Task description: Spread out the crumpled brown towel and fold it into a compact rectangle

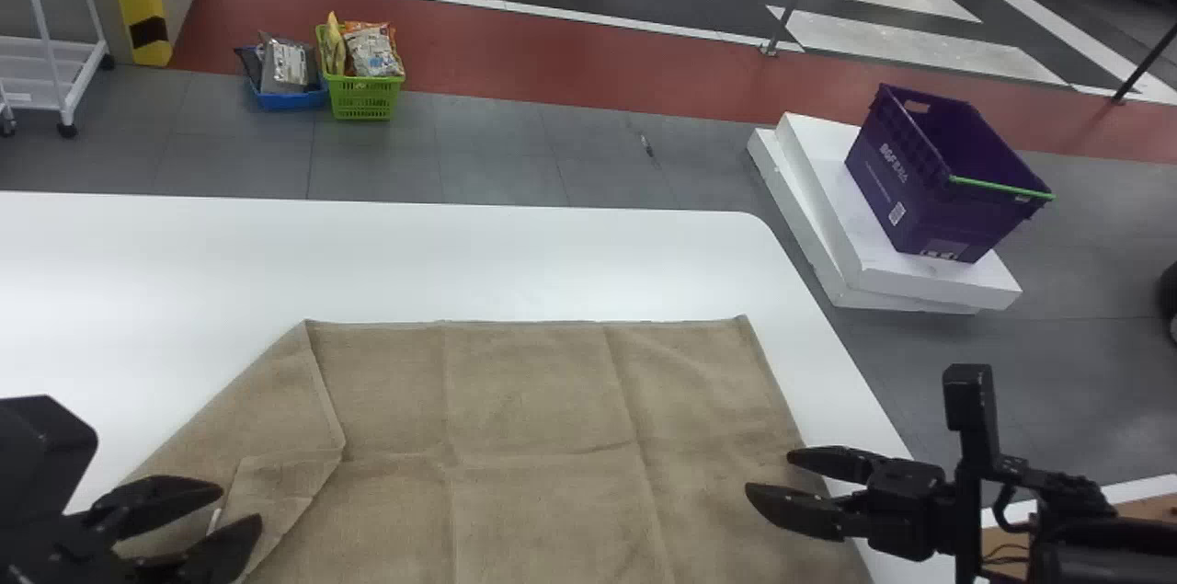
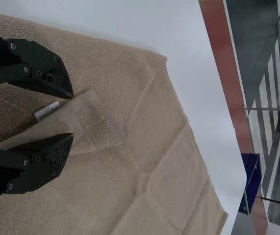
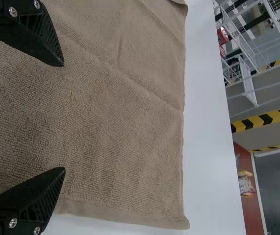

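Notably, white label (image 2: pixel 46 111) on towel (image 1: pixel 542 409) near left tool (image 1: pixel 241 506).

The head view looks forward and down from above the table (image 1: pixel 552 262). Both wrist views (turned sideways) look from closer, over the towel (image 1: pixel 542 391): the left toward the crate (image 1: pixel 919 188), the right toward the bags (image 1: pixel 372 51), both shared with the head view.

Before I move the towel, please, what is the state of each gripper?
Left gripper: open, above a folded part of the towel, empty.
Right gripper: open, above the towel's right edge, empty.
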You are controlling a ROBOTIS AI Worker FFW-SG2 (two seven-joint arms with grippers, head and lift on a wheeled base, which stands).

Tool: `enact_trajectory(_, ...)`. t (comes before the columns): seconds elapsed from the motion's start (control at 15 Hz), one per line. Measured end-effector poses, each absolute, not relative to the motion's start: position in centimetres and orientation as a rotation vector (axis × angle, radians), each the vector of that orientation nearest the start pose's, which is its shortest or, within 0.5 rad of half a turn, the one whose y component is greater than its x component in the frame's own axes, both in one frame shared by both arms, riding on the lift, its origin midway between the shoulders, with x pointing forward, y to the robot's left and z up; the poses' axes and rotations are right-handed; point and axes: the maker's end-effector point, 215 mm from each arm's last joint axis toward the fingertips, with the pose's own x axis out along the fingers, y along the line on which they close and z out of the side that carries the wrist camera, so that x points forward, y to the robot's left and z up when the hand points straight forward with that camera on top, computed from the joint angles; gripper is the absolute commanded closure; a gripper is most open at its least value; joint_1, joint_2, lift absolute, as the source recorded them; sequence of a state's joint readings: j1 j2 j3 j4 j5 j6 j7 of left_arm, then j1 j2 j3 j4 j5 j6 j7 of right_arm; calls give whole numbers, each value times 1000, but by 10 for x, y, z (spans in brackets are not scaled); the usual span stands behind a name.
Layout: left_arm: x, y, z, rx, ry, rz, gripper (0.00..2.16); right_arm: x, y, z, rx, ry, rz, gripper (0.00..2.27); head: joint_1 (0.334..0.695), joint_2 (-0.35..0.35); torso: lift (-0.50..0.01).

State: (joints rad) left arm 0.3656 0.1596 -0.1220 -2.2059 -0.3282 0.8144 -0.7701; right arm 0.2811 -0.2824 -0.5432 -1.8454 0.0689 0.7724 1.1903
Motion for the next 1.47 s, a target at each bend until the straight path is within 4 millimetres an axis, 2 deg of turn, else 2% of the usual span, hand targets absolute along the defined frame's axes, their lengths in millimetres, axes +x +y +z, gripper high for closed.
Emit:
enact_trajectory(0.13, 381, 120, -443, 216, 652, -712, 704, 371, -394, -451, 152, 726, 530, 36, 695, -350, -127)
enact_trajectory(0.27, 379, 119, -443, 218, 653, -720, 1173, 371, -394, -451, 152, 726, 530, 36, 695, -350, -127)
enact_trajectory(0.4, 379, 118, -443, 218, 654, -726, 1156, 371, -394, -451, 152, 726, 530, 36, 695, -350, -127)
enact_trajectory(0.47, 379, 118, -443, 219, 655, -724, 1035, 371, -394, -451, 152, 726, 530, 36, 695, -350, -127)
enact_trajectory(0.53, 379, 118, -444, 220, 656, -723, 738, 371, -394, -451, 152, 726, 530, 36, 695, -350, -127)
enact_trajectory(0.67, 378, 118, -445, 219, 660, -721, 704, 371, -393, -451, 152, 726, 532, 36, 695, -350, -127)
enact_trajectory(0.73, 377, 118, -446, 219, 660, -721, 505, 371, -393, -451, 152, 725, 533, 36, 695, -350, -127)
enact_trajectory(0.8, 376, 119, -446, 219, 661, -719, 458, 371, -393, -451, 152, 725, 533, 36, 695, -350, -127)
enact_trajectory(1.07, 376, 120, -447, 223, 661, -708, 478, 371, -393, -450, 151, 725, 536, 36, 695, -350, -127)
enact_trajectory(1.27, 374, 120, -451, 232, 672, -713, 701, 371, -393, -450, 150, 726, 536, 36, 695, -350, -127)
enact_trajectory(1.4, 372, 118, -454, 236, 679, -722, 704, 371, -393, -450, 150, 725, 536, 36, 695, -350, -127)
enact_trajectory(1.47, 371, 117, -454, 238, 680, -726, 822, 371, -393, -450, 149, 725, 536, 36, 695, -350, -127)
